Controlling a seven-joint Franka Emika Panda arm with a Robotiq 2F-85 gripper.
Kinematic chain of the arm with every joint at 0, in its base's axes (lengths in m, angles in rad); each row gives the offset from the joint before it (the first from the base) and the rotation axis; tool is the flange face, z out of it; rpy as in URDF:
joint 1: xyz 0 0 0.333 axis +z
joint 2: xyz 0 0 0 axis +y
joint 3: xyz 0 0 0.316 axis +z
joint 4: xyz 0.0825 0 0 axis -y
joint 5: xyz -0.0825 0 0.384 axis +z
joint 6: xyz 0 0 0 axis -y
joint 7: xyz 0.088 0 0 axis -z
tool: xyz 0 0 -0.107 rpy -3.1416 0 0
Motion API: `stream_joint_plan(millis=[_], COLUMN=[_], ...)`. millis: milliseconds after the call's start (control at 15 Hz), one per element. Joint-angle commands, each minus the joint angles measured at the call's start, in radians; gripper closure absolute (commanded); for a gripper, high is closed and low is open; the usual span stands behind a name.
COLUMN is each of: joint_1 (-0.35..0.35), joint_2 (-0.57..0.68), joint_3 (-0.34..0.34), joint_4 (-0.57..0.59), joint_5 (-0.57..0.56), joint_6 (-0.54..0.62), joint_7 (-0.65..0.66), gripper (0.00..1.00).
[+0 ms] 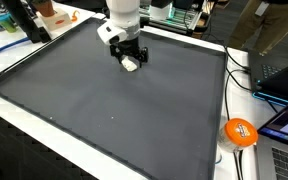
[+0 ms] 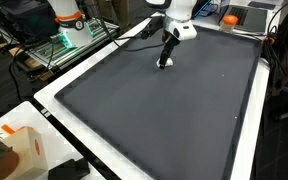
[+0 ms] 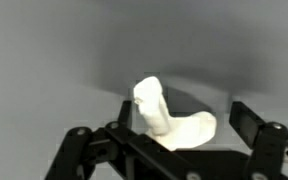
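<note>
gripper (image 1: pixel 130 58) poised over white piece (image 3: pixel 169 118)
fingers apart around it, near the far edge of the grey mat (image 1: pixel 114 115); closing needs it centred.

White lumpy object (image 3: pixel 169 118), one end raised, lying on grey mat (image 3: pixel 44 60).

One grey mat (image 1: pixel 104 105). Lying on it: one small white object (image 3: pixel 169 120), directly beneath one gripper (image 1: pixel 130 62). Just off the mat's edge: one orange-lidded jar (image 1: pixel 241 131).
</note>
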State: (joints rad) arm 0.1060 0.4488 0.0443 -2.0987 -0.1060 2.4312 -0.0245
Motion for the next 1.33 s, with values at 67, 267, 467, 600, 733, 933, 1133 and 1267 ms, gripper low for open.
stream_joint_plan(millis=[67, 267, 467, 600, 733, 933, 1133, 1267], joint_1=[-0.087, -0.046, -0.039, -0.036, -0.03, -0.035, -0.048, -0.038], joint_2=[-0.187, -0.306, -0.421, -0.504, -0.58, -0.674, -0.755, -0.696], joint_3=[0.099, 0.047, 0.047, 0.056, 0.055, 0.059, 0.074, 0.061], joint_4=[-0.116, -0.183, -0.242, -0.308, -0.387, -0.494, -0.596, -0.532], joint_5=[0.203, 0.119, 0.078, 0.098, 0.084, 0.057, 0.012, 0.035], joint_6=[-0.025, 0.034, -0.022, 0.002, 0.084, 0.196, 0.291, 0.258], joint_7=[-0.149, -0.054, -0.032, -0.045, -0.015, 0.04, 0.108, 0.072], gripper=[0.0, 0.0, 0.0, 0.0, 0.0, 0.0, 0.0, 0.0])
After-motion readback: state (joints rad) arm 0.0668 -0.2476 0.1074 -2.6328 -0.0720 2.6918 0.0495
